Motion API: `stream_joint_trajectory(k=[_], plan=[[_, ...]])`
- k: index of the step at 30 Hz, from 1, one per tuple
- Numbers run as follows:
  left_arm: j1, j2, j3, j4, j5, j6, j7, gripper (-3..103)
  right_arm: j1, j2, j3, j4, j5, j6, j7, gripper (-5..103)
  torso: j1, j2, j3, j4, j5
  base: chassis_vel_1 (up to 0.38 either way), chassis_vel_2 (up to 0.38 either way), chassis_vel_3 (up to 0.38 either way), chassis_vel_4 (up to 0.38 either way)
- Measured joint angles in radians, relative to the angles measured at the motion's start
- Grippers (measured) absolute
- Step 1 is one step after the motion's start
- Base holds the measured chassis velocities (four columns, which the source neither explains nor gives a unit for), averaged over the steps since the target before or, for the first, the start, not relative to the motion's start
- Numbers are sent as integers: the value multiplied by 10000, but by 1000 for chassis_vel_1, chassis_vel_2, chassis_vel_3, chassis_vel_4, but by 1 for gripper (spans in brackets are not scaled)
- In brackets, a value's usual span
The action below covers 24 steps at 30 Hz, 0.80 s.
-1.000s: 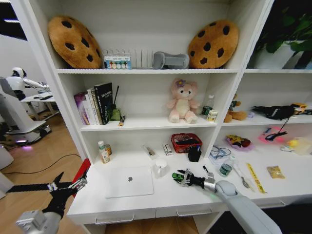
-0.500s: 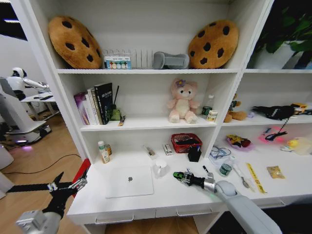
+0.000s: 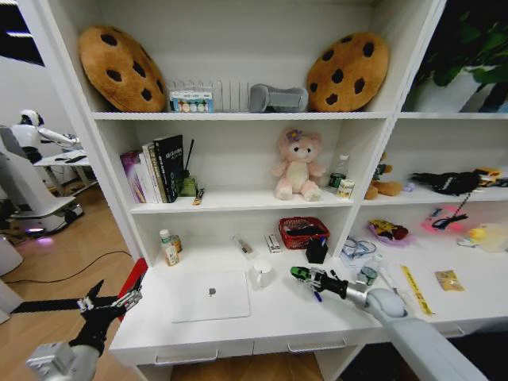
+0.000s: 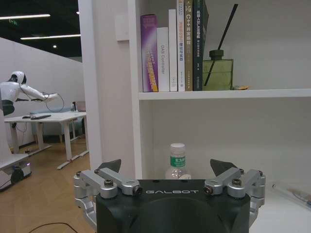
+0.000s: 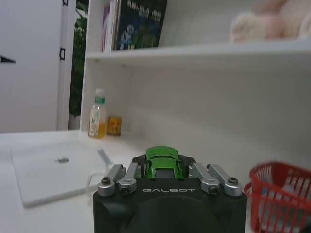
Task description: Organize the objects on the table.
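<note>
Pinching the green toy car (image 5: 163, 160), right gripper (image 3: 305, 276) above the table (image 3: 278, 313), left gripper (image 4: 170, 167) fingers spread

Glossy green toy car (image 5: 164, 161); matt silver metal laptop (image 3: 211, 295); smooth white table (image 3: 278, 321); red mesh basket (image 3: 302, 231).

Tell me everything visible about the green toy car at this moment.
The green toy car is a small, glossy bright-green model with a dark windscreen, plastic or painted metal by its look. The right gripper is shut on it, fingers pressing both sides. It is held level above the white desk, between the white mug and the red basket.
</note>
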Motion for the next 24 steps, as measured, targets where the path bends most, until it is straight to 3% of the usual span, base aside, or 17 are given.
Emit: stream_joint_trajectory(k=[1,5,7,11,13,14,15,17,19,21,22,24], plan=[[0,0,0,1,0,0,0,100,-86,-399,378,691,695,-108,424,36,0,0,0,1,-4,0,0,0,0],[1,0,0,0,0,0,0,100,7,-834,696,1537,1625,-446,1176,36,0,1,0,5,-4,0,0,0,0],[0,0,-1,1,0,-1,-1,100,699,-1459,694,2319,2734,-952,1936,36,0,1,0,6,-4,0,0,0,0],[0,0,-1,1,-1,0,0,100,2043,-2001,-17,2543,3645,-1577,2567,36,0,1,0,6,-4,0,0,0,0],[0,0,0,1,0,-1,0,100,3844,-2138,-1341,2337,4132,-2034,3036,36,0,1,1,5,-4,0,0,0,0],[0,0,0,1,0,-1,0,100,3844,-2138,-1341,2337,4132,-2034,3036,36,0,1,1,5,-4,0,0,0,0],[0,0,0,1,0,-1,3,100,4787,-2090,-2131,2102,4255,-2244,3306,36,1,1,0,14,-7,0,0,0,0],[0,1,0,1,-1,-1,-2,100,6120,-1806,-3395,1576,4575,-2797,3673,36,1,0,2,9,-2,0,0,0,0],[0,0,0,1,0,-1,-1,100,6645,-1622,-3898,1313,4696,-3003,3735,36,1,0,2,4,0,0,0,0,0],[0,1,1,1,-1,-1,1,100,8179,-1037,-5294,487,4826,-3486,3886,36,1,0,2,1,-1,0,0,0,0],[0,1,1,1,-1,-1,1,100,8179,-1037,-5294,487,4826,-3486,3886,36,1,0,2,1,-1,0,0,0,0],[0,1,1,2,-1,-1,2,100,9282,-305,-6442,-324,4842,-3921,4218,36,0,0,2,5,-8,0,0,0,0]])
